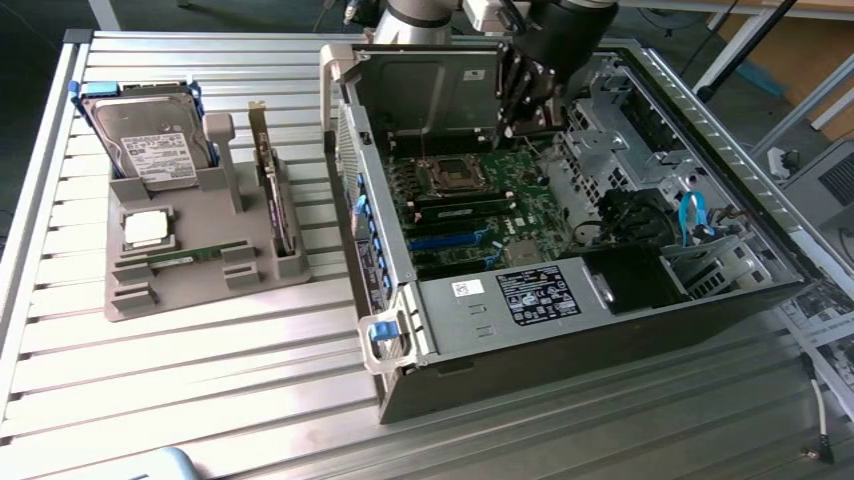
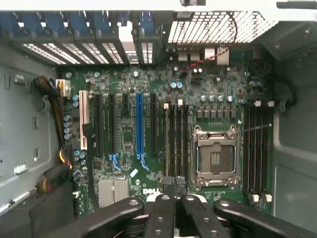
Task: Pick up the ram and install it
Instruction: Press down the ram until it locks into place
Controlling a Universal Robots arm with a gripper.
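An open computer case (image 1: 561,330) lies on its side on a slatted metal table (image 1: 174,380), its motherboard (image 2: 148,114) exposed, with an empty processor socket (image 2: 215,158), a blue expansion slot (image 2: 139,126) and rows of black slots beside it. A blue cable (image 1: 693,218) curls inside the case near its drive bays. Toward the exterior view's left, a grey holder (image 1: 200,270) carries a hard drive (image 1: 154,145) standing on edge, a square silver processor (image 1: 144,227) lying flat and a dark expansion card (image 1: 274,195) upright.

Arm (image 1: 561,40) cut off by edge; its jaws are visible.
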